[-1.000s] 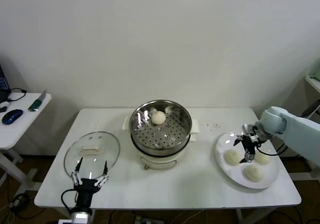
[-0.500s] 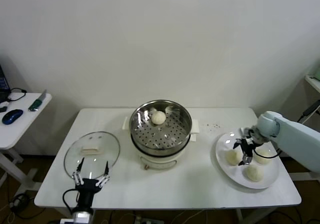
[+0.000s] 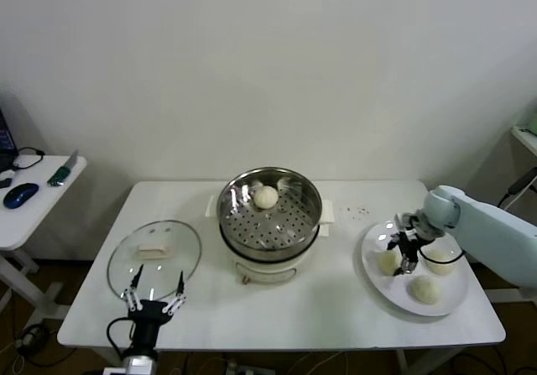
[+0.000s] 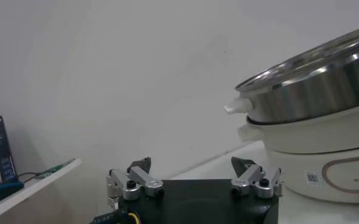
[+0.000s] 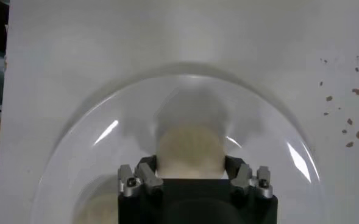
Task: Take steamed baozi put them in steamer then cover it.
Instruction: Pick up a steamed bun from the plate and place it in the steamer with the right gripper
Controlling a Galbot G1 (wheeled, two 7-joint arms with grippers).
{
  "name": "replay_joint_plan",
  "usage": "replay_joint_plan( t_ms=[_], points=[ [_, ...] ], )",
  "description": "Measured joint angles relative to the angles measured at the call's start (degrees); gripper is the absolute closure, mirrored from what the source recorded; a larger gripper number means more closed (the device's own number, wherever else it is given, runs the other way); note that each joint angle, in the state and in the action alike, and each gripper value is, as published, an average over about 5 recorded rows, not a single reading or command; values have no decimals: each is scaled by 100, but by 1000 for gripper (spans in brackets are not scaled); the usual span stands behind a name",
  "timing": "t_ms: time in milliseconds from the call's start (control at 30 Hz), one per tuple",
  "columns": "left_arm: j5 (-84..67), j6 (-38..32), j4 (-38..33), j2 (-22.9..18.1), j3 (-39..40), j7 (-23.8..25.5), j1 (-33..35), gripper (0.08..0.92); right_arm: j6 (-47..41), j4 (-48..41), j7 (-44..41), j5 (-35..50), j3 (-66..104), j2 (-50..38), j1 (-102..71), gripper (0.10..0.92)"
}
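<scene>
Left of the steamer [image 3: 269,211], the left gripper [image 3: 153,295] hovers by the glass lid [image 3: 154,255], jaws apart. One bun [image 3: 266,196] lies inside the steamer. Right of it, the right gripper [image 3: 402,247] clamps a bun [image 5: 189,151] on the plate [image 3: 376,276].

Over the last second the right gripper [image 3: 401,254] has shifted left across the white plate [image 3: 377,281], away from the gap between the buns, and come down over the left-hand baozi [image 3: 388,262]. Its jaws, wide apart before, now sit against that bun's two sides, as the right wrist view shows.
</scene>
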Motion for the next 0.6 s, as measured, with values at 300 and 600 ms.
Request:
replay_joint_plan(
  t_ms=[300, 600],
  points=[
    [0, -37, -34, -30, 19, -5, 58, 177, -7, 52, -83, 428, -612, -52, 838, 342],
    [32, -47, -54, -70, 120, -3, 47, 177, -114, -9, -163, 1478, -1861, 377, 2512, 343]
  ],
)
